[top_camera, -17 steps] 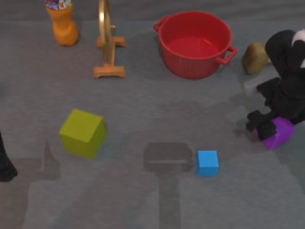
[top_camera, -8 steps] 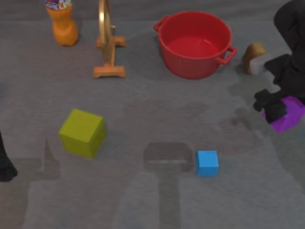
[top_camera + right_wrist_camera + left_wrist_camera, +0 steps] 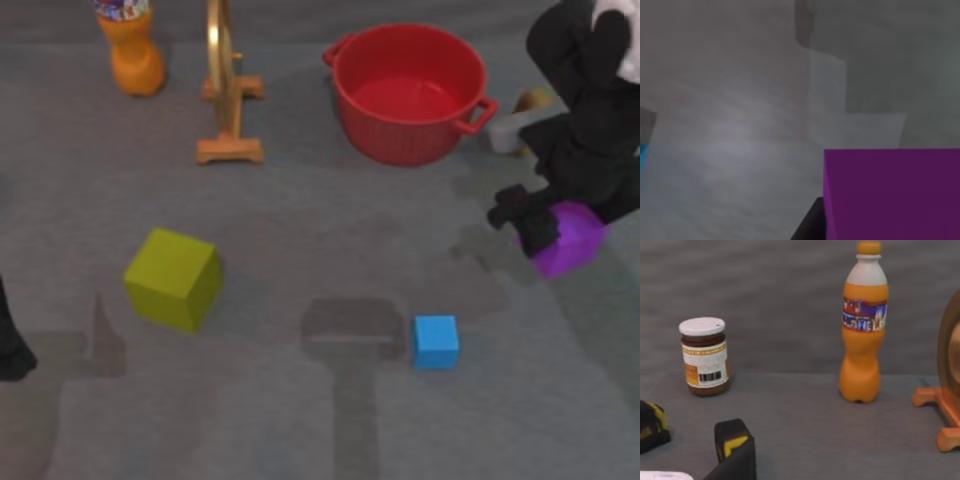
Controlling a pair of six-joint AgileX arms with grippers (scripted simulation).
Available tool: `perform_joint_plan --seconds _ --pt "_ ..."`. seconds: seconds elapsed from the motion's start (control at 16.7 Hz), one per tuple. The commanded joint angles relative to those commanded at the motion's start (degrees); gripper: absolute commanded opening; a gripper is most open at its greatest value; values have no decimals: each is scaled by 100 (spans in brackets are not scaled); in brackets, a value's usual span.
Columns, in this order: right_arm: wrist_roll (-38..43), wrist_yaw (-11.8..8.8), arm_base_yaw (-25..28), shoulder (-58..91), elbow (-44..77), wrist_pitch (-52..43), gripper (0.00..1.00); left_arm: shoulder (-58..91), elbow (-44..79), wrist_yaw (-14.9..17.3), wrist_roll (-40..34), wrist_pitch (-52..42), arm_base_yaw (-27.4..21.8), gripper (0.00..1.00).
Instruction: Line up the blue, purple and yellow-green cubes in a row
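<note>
My right gripper (image 3: 547, 228) is shut on the purple cube (image 3: 572, 240) and holds it above the table at the right side, below the pot's handle. In the right wrist view the purple cube (image 3: 890, 195) fills the near corner, with one dark finger (image 3: 810, 226) against its side. The small blue cube (image 3: 436, 341) lies on the table to the lower left of that gripper. The large yellow-green cube (image 3: 173, 277) rests at the left. My left arm (image 3: 10, 345) is parked at the left edge, and its fingers (image 3: 735, 447) stand apart with nothing between them.
A red pot (image 3: 408, 92) stands at the back, right of centre. A wooden stand (image 3: 228, 85) and an orange bottle (image 3: 130, 45) are at the back left. A brown object (image 3: 535, 100) shows behind the right arm. A jar (image 3: 704, 356) appears in the left wrist view.
My right gripper has lifted the purple cube off the table, carried it toward the back, then shifted it left. The blue and yellow-green cubes and the left arm have not moved.
</note>
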Motion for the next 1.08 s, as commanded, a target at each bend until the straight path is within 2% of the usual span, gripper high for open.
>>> perform_joint_plan --seconds 0.66,0.84,1.08 --pt "4327 84 2277 335 830 -532 0 0 0 0 0 0 0 100" --pt "4883 99 2625 338 933 -585 0 0 0 0 0 0 0 100" --pt "4954 102 2674 337 948 -592 0 0 0 0 0 0 0 100"
